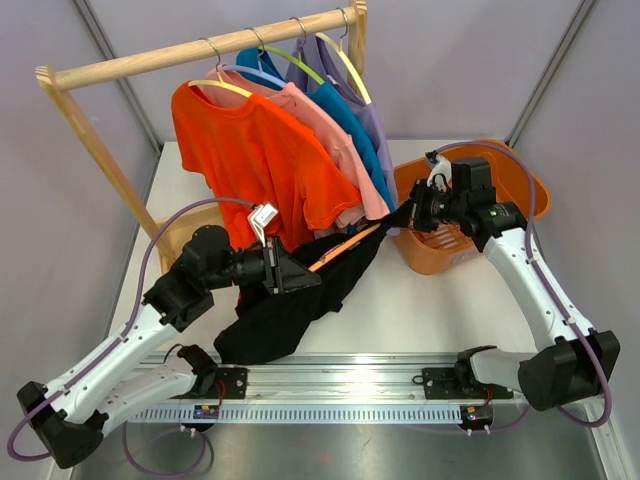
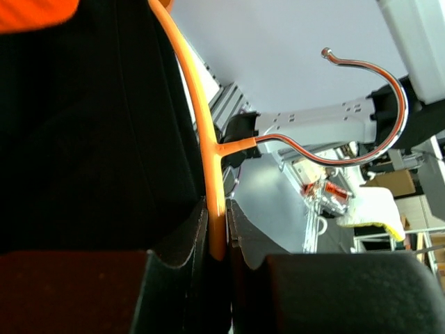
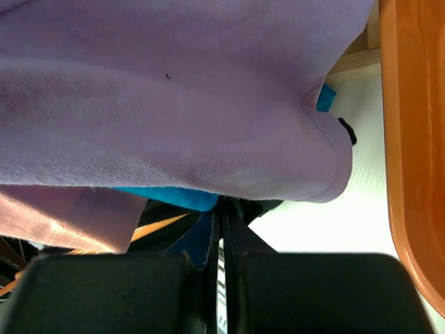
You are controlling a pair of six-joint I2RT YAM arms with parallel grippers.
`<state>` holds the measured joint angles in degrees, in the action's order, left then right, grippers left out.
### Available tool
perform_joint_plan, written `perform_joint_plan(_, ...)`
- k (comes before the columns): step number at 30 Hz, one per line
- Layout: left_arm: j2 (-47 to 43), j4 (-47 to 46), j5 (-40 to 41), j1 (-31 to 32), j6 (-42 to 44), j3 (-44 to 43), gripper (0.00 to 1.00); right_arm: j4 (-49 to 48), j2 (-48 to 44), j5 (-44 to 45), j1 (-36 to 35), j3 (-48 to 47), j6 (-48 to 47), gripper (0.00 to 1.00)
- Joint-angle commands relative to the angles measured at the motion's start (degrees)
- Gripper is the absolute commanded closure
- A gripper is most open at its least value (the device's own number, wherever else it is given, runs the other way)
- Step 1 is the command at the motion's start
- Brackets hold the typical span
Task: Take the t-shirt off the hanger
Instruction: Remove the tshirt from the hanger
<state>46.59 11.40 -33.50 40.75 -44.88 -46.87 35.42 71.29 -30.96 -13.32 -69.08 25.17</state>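
A black t-shirt hangs half off an orange hanger between my two arms, its bulk hanging down below the hanger. My left gripper is shut on the orange hanger's arm; the metal hook sticks out to the right in the left wrist view. My right gripper is shut on a stretched edge of the black t-shirt, just under the purple shirt's hem. The black cloth fills the left of the left wrist view.
A wooden rack at the back holds orange, pink, blue and purple shirts on hangers. An orange basket stands at the right, close behind my right gripper, and shows in the right wrist view.
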Motion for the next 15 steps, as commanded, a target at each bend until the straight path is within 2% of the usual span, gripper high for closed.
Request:
perform_joint_plan(1,-5.4,9.1,-10.4,0.4,1.6,-3.2,1.0,-6.2,0.9,14.8,5.6,0.6,-6.6,1.0)
perform_joint_plan(8,-7.8,22.0,-10.7,0.3,6.1,-11.2,1.0,-7.3,1.6,16.2,10.7,3.2,-10.8,1.0)
perform_joint_plan(15,-10.3,18.8,-10.5,0.2,3.1,-13.8,1.0,-7.7,2.3,15.1,10.9,6.3,-14.4,1.0)
